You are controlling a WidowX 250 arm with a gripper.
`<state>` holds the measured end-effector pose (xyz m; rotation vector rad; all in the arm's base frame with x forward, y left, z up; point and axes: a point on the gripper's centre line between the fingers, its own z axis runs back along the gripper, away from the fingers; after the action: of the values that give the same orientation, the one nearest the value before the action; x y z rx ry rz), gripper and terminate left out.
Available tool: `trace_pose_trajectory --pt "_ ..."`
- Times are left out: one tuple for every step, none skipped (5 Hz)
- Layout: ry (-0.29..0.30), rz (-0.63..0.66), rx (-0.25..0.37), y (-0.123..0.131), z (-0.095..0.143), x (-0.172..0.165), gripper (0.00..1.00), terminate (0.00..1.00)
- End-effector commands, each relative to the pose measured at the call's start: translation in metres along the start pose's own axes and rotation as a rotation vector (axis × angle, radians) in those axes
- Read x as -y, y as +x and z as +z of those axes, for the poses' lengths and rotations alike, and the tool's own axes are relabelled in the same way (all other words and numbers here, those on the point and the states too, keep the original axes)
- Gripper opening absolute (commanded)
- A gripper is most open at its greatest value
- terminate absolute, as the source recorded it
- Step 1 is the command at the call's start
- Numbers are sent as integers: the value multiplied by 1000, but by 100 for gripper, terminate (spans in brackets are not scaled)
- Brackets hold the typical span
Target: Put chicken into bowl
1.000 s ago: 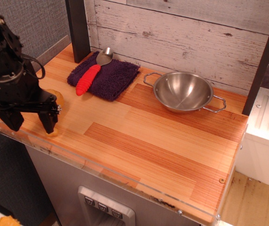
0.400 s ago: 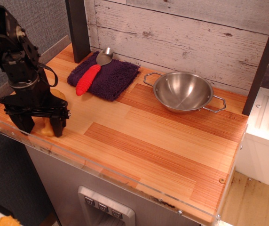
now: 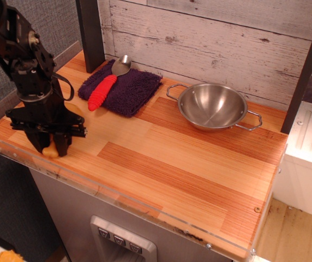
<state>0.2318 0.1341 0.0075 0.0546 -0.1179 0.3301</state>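
— Observation.image view, far left: what's new with the tool [image 3: 48,148]?

— Its fingers have drawn in since a second ago and now pinch the chicken [image 3: 51,149], whose tan end pokes out just below them, at the tabletop's [image 3: 172,164] near-left edge.

— So the grasp looks made?

— Probably; lifting comes next. Right of the tool lie the purple cloth [image 3: 124,89] and red spoon [image 3: 102,91]; the bowl [image 3: 213,106] sits well apart, farther right, empty.
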Motion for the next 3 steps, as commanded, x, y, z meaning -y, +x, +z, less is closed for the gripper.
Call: trace_pose_trajectory --pt "-5 -59 54 0 33 -1 0 0" --pt "-17 -113 69 2 57 6 0 0" --pt "-34 -271 63 18 76 47 0 0"
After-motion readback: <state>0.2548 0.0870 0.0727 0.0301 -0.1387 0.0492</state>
